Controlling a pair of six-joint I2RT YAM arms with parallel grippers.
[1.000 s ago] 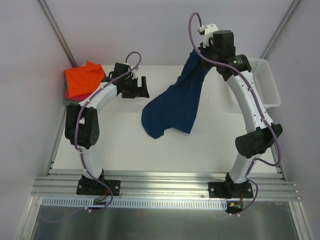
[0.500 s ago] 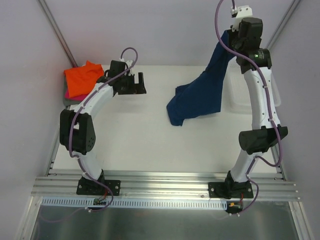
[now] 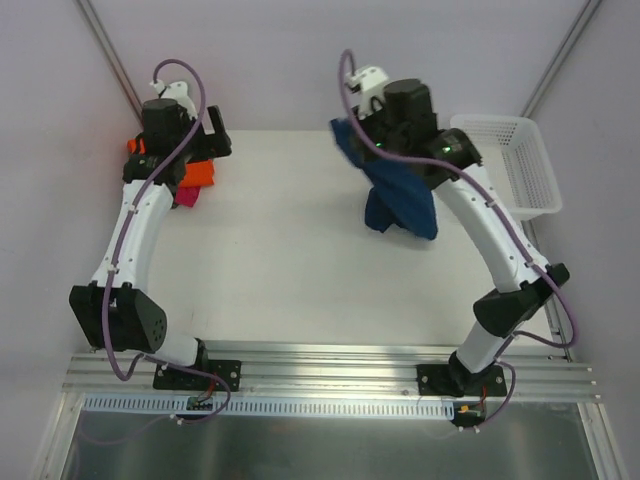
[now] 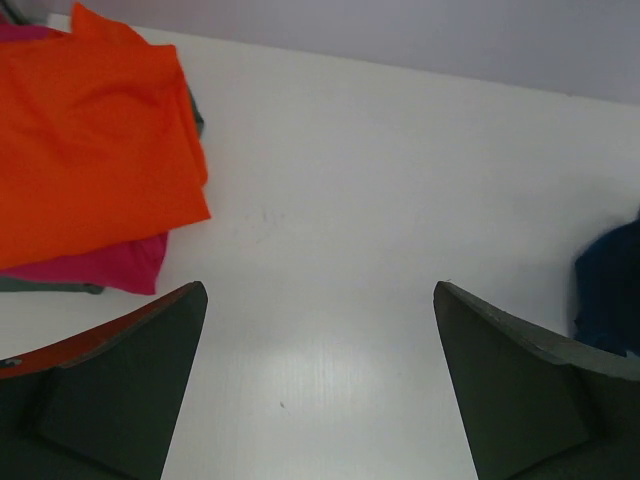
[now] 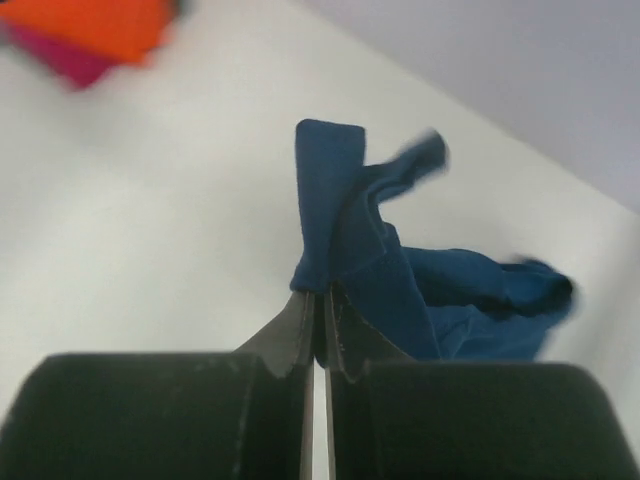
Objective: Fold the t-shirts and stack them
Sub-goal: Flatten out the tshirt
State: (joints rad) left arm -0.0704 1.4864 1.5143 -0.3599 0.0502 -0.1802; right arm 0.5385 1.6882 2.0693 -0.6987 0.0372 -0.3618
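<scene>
Navy shirt (image 5: 400, 280) pinched by a fold in the right tool (image 5: 318, 302), its jaws pressed together; the rest bunches beneath. Left tool (image 4: 318, 292) spread wide over the worktop (image 3: 280, 260), beside the folded orange shirt (image 4: 90, 140).

Crumpled navy tee (image 3: 400, 205) rear-centre; orange-topped stack (image 4: 90, 150) rear-left.

even bright light; right-wrist view motion-blurred
</scene>
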